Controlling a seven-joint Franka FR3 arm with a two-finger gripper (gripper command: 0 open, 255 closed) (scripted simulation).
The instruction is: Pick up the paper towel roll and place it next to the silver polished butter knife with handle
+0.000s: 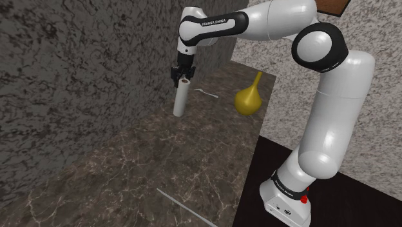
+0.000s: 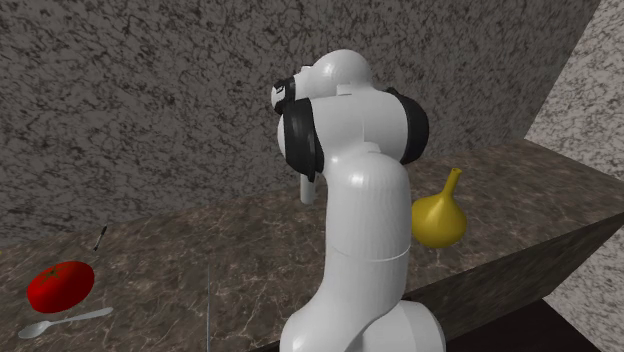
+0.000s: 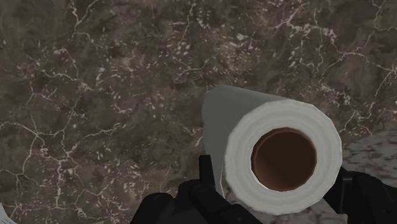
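A white paper towel roll point(image 1: 180, 100) stands nearly upright by the dark speckled back wall, its lower end at or just above the marble counter point(image 1: 129, 174). My black gripper point(image 1: 183, 80) is shut on the roll's top end. In the wrist view the roll point(image 3: 280, 159) shows its brown core, with the gripper point(image 3: 280, 188) clasping it from both sides. A short piece of the roll point(image 2: 306, 188) shows beneath the arm in the second exterior view. The thin silver butter knife point(image 1: 187, 207) lies on the counter near its front edge, far from the roll.
A yellow gourd-shaped vase point(image 1: 248, 97) stands to the right of the roll, with a small white utensil point(image 1: 207, 93) between them. At the second exterior view's left lie a red tomato point(image 2: 60, 285) and a pale spoon point(image 2: 65, 322). The counter drops off at the shoulder view's right.
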